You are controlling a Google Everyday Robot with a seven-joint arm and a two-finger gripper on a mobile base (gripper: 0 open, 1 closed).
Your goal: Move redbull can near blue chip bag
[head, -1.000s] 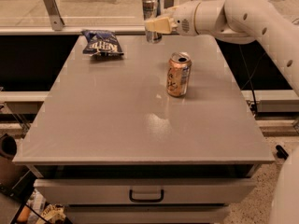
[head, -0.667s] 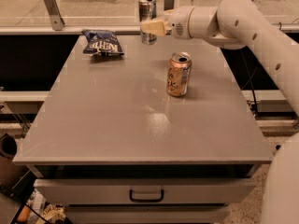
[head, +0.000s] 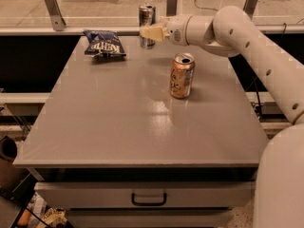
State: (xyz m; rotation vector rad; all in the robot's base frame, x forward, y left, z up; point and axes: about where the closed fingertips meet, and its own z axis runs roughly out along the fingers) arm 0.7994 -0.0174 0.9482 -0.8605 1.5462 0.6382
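**Claw holding the slim can at the far edge of the desk**

The claw, reaching in from the right on the white arm, is closed around the middle of the upright slim silver can. The can is over the far edge of the grey desk. The blue chip bag lies near it, to its left. An open orange can stands apart, nearer the middle of the desk.
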